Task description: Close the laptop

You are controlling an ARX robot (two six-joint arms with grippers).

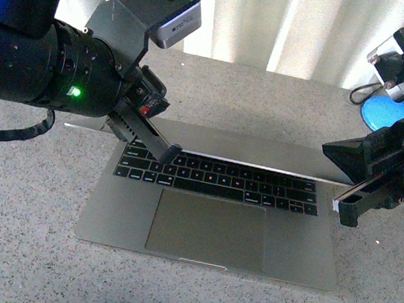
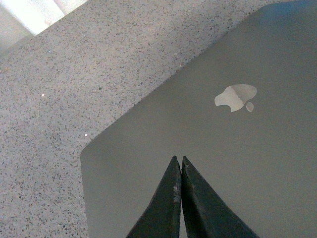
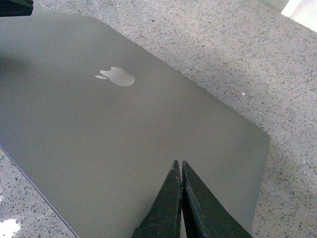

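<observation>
While the laptop (image 1: 212, 213) lies open, left gripper (image 2: 178, 159) touches lid (image 2: 223, 158) — closed-jawed.

The table (image 1: 15, 246) has a grey speckled top, like stone. Behind it hangs a pale curtain (image 1: 295, 21) in folds, with bright light coming through. A blue round thing (image 1: 387, 116) lies at the far right.

Black arms (image 1: 34, 60), green light (image 1: 76, 91)

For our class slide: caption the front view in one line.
Shut left gripper and shut right gripper at the laptop's partly lowered lid.
</observation>
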